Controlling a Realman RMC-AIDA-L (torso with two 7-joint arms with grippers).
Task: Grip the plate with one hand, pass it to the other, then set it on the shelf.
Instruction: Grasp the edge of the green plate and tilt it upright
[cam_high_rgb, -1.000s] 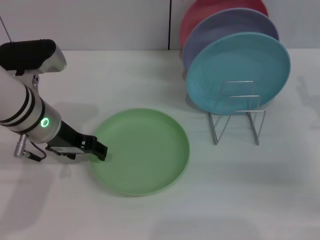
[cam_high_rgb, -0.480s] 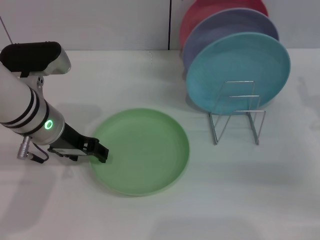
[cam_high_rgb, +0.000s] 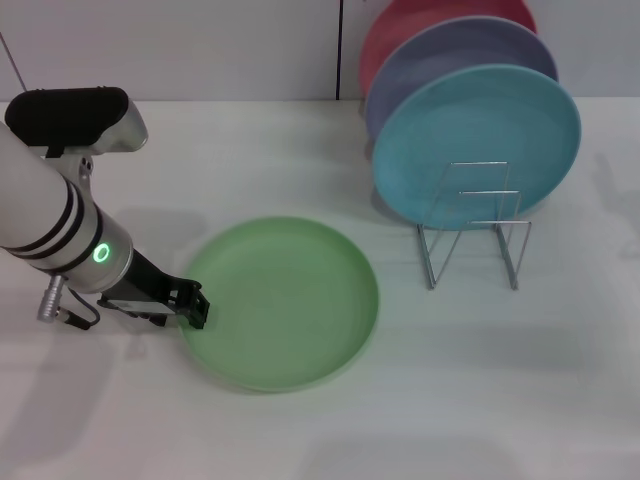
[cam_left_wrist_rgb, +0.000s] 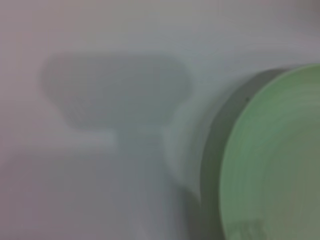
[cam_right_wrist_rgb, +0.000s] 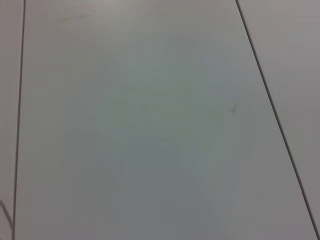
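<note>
At the lower left of the head view, the left gripper sits low at the near-left rim of the plate, which lies to its right, flat on the white table at centre frame. Its fingers are partly open and closing at the rim. The plate is pale green, round, shallow and plain. The shelf stands upper right.

In the left wrist view, the plate's rim fills the right side, possibly just off the fingers.

The right wrist view shows only blank panels; the right gripper is unseen.
</note>
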